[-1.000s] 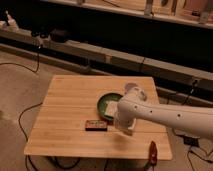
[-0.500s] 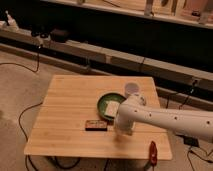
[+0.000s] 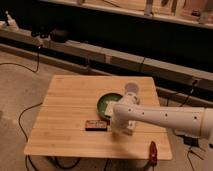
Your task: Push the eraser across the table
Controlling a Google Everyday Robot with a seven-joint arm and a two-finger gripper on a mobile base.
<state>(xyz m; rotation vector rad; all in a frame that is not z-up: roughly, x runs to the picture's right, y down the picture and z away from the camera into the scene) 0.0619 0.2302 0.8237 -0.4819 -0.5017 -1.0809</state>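
The eraser (image 3: 95, 125) is a small dark rectangular block lying flat on the wooden table (image 3: 70, 110), near the front middle. My white arm reaches in from the right. My gripper (image 3: 121, 129) hangs just right of the eraser, low over the table, a short gap away from it.
A green bowl (image 3: 107, 104) sits behind the gripper. A white cup (image 3: 131, 90) stands behind the bowl. A red-handled tool (image 3: 153, 152) lies at the table's front right edge. Cables run on the floor to the left. A dark bench runs along the back.
My arm has swung down and to the left, bringing the gripper closer to the eraser. The eraser has not moved.
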